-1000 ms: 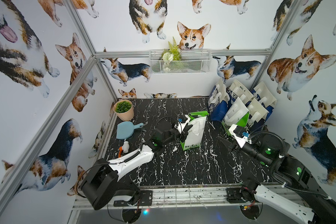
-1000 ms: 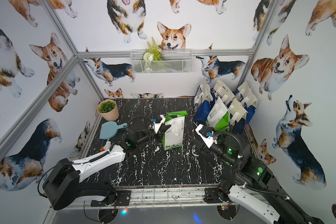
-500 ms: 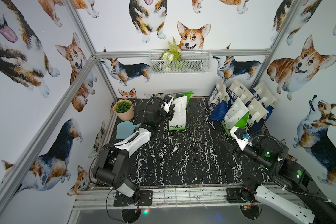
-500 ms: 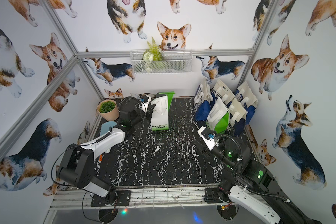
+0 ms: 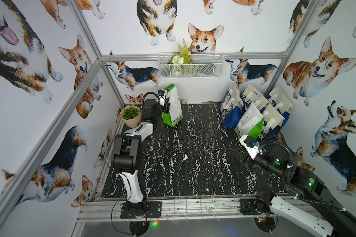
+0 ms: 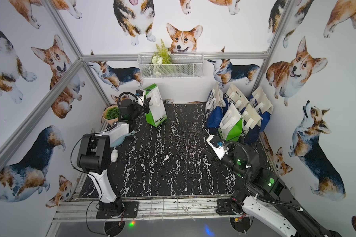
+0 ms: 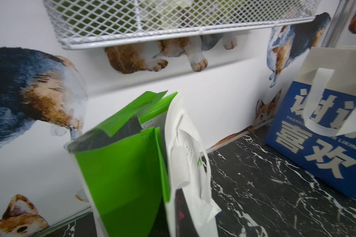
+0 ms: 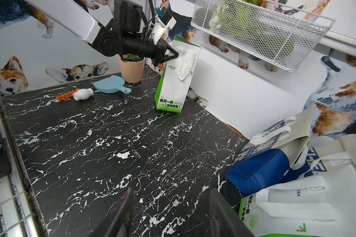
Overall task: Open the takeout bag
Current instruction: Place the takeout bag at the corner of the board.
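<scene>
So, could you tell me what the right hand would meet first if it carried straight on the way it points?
Probably the green-and-white bag, which the left hand pinches near the back wall. The marble tabletop between looks free. If the right hand tilts downward, it would touch the tabletop first; depth is unclear.

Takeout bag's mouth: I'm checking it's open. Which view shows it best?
Left wrist: it looks into the bag, mouth parted. Right wrist shows its side, pinched by the left claw; both top views show it small.
</scene>
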`<state>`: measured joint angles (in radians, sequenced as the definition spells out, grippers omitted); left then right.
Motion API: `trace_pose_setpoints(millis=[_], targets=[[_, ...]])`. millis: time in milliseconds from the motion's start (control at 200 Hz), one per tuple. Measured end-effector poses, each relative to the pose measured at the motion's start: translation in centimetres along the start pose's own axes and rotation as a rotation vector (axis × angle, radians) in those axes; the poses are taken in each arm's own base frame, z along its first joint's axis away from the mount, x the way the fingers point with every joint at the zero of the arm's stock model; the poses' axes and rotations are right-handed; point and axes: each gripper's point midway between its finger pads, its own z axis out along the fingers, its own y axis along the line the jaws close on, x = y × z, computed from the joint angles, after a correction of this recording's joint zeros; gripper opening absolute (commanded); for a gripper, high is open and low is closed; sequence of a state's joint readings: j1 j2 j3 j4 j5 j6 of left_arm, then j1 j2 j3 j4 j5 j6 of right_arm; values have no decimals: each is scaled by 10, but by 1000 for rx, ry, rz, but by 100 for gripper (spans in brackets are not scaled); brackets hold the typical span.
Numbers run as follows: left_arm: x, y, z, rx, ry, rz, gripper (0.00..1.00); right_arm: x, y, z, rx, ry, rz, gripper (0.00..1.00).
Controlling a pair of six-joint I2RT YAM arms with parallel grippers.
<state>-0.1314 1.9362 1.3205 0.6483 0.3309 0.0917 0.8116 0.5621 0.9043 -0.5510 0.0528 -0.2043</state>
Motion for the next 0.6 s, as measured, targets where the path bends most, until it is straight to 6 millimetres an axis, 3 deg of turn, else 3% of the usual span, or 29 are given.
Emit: trace_pose_setpoints(millis=[250, 460, 596], targets=[[0, 32, 9, -60, -22, 22, 0, 4, 2, 4, -7, 17, -1, 59], [-11, 60, 9, -135, -36, 67, 0, 5, 3, 6, -16, 21, 0, 59], [-5, 74, 9, -193, -20, 78, 0, 6, 4, 7, -19, 25, 2, 59]])
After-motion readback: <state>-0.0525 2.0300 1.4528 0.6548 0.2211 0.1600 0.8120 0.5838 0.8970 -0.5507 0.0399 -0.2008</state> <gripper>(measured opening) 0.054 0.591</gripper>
